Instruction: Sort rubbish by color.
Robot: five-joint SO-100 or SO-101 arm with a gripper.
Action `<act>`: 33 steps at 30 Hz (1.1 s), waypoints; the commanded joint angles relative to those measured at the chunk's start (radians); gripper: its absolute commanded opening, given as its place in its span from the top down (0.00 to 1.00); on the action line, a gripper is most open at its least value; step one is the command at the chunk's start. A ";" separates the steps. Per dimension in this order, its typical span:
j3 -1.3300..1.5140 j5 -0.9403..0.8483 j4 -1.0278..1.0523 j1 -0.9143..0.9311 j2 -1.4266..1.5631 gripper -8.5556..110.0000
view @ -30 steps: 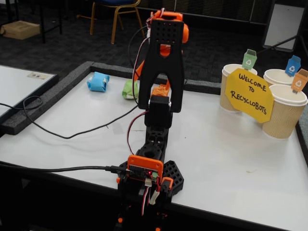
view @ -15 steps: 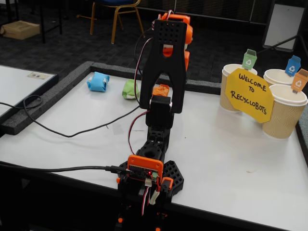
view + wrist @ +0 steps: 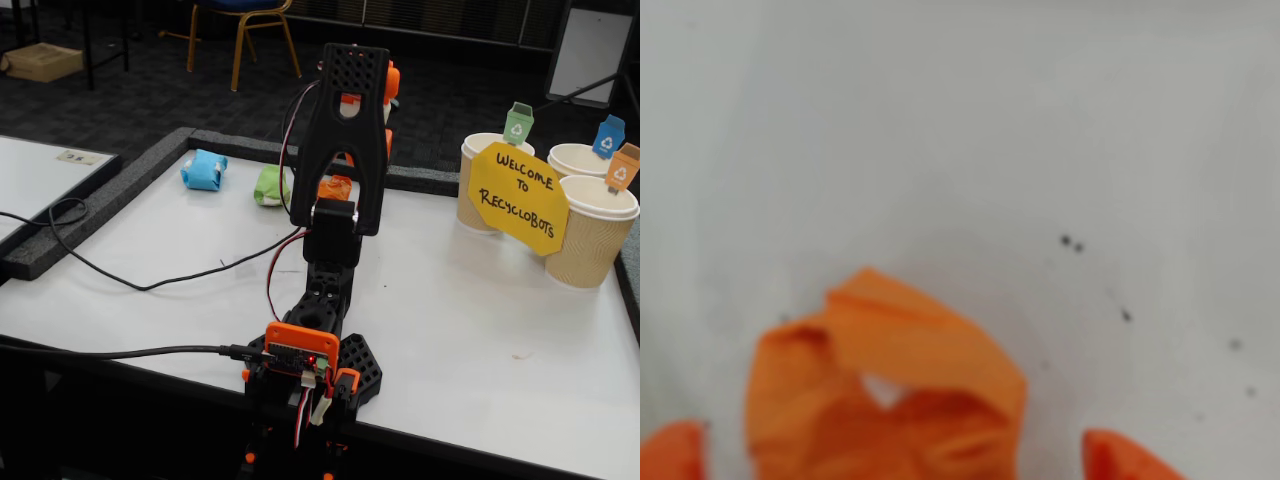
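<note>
Risk I see: my gripper (image 3: pixel 890 462) stands apart around the orange wad (image 3: pixel 885 390), which sits on the table (image 3: pixel 1040 130) off-centre toward the wrist view's left fingertip; closing may nudge it aside.

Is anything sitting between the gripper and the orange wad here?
Nothing visible does. In the wrist view the orange wad lies on bare white table, between the two orange fingertips at the lower edge. In the fixed view the arm hides the gripper itself.
</note>
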 commanded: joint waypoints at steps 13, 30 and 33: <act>-0.074 0.061 -0.008 0.043 0.098 0.93; 0.245 0.426 0.184 -0.012 0.818 0.93; 0.344 0.485 0.201 -0.032 0.939 0.93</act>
